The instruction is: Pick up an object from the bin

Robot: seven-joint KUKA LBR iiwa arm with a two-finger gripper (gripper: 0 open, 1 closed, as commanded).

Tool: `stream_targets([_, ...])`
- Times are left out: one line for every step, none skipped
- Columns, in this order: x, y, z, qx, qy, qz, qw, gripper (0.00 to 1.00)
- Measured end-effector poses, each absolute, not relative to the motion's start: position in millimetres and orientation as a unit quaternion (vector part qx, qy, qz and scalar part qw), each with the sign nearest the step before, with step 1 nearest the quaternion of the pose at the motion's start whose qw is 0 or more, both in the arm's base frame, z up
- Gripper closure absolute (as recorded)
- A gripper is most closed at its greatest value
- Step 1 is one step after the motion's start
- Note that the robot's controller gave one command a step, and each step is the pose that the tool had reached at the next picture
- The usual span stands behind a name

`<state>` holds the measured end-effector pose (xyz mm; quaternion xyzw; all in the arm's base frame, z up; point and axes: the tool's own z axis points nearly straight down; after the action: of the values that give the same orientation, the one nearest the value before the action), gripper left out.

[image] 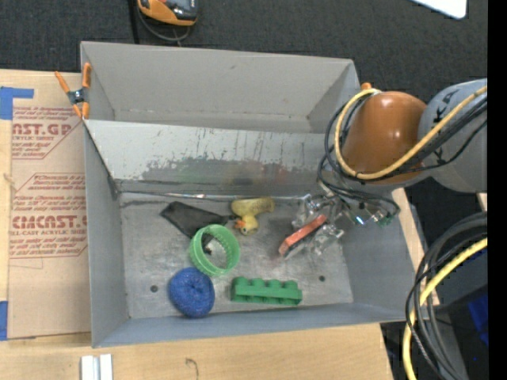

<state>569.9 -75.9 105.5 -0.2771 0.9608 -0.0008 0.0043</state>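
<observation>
My gripper (318, 226) is low over the bin's right part, under the arm's orange cover. A thin orange-red strip (297, 239) runs slantwise between its metal fingers, its lower end pointing down-left toward the bin floor. The fingers are shut on it. A yellow toy (249, 211) lies just left of the gripper by the back wall. Below the gripper, near the front wall, lies a green toy brick (266, 291).
A green ring (215, 249) lies mid-bin with a black wedge-shaped piece (188, 215) behind it. A blue scrubby ball (191, 292) rests at the front left. The arm and its cables hang over the bin's right rim.
</observation>
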Motion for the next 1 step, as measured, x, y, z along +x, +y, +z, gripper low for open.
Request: stream_targets([566.9, -87.7, 123.7, -0.269, 0.963, 0.002, -0.002, 1.0])
